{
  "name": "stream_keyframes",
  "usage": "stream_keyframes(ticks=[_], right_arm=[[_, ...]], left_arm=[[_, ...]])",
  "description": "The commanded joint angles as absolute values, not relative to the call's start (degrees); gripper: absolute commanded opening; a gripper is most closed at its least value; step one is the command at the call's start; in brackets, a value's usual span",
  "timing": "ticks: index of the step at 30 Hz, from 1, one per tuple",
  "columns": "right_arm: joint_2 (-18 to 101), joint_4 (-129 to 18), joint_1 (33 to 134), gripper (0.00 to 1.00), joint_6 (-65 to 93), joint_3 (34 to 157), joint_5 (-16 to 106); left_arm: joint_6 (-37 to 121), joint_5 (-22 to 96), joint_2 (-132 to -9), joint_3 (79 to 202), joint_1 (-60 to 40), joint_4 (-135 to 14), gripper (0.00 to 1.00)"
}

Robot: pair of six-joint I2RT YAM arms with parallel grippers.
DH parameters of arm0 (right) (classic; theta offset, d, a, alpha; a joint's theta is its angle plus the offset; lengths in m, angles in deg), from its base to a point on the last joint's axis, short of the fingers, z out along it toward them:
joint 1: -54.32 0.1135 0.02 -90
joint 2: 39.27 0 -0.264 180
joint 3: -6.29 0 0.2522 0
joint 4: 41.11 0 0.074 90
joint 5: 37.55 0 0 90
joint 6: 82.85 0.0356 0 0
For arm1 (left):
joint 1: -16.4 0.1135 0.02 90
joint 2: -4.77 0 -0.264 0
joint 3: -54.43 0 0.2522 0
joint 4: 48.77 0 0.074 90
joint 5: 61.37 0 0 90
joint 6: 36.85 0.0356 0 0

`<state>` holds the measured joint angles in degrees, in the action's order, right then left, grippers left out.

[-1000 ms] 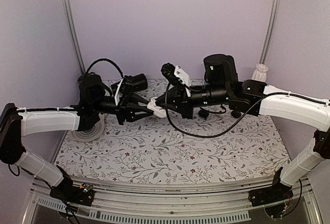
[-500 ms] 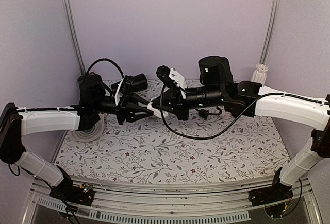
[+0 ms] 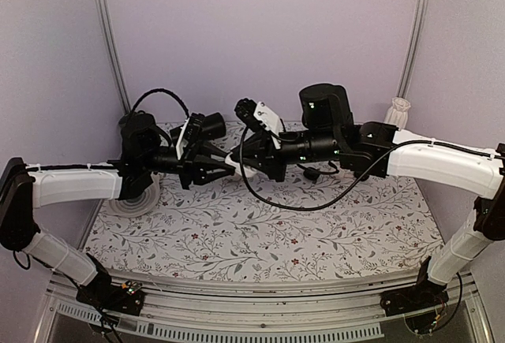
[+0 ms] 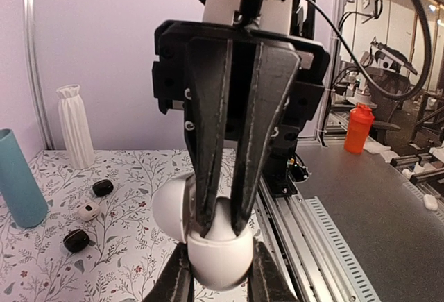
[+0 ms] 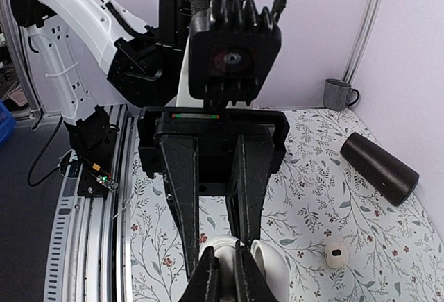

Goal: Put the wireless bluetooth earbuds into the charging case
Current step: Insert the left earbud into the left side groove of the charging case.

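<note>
Soft even light from above; my wrist views bright. Charging case (image 4: pixel 211 246) carries dull sheen, no hard glare. Room right of case slightly soft. Overhead view: frame posts (image 3: pixel 110 35) left of case bow at edges. Shadows below case faint.

Top and right wrist views: we read no text.
Charging case (image 4: pixel 216 259), left wrist view: no mark we can read.
Orange bottle (image 4: pixel 358 128), right side: too small to tell.

Small glossy white pebble-shaped plastic charging case (image 4: pixel 220 257), hinged lid (image 4: pixel 168 208) tipped open to one side, held aloft in the left gripper (image 4: pixel 220 279).
</note>
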<state>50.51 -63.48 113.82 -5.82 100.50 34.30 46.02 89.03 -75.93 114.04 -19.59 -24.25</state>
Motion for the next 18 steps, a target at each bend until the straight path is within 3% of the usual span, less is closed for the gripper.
stream_keyframes(ticks=[1, 18], right_arm=[[52.39, -64.81, 115.05, 0.12, -6.12, 100.97, 36.33], [47.56, -61.18, 114.77, 0.18, -3.29, 99.13, 34.62]], left_arm=[[45.46, 88.34, -74.34, 113.98, -20.7, -19.9, 0.0], [42.27, 87.37, -75.13, 112.49, -19.64, -16.17, 0.0]])
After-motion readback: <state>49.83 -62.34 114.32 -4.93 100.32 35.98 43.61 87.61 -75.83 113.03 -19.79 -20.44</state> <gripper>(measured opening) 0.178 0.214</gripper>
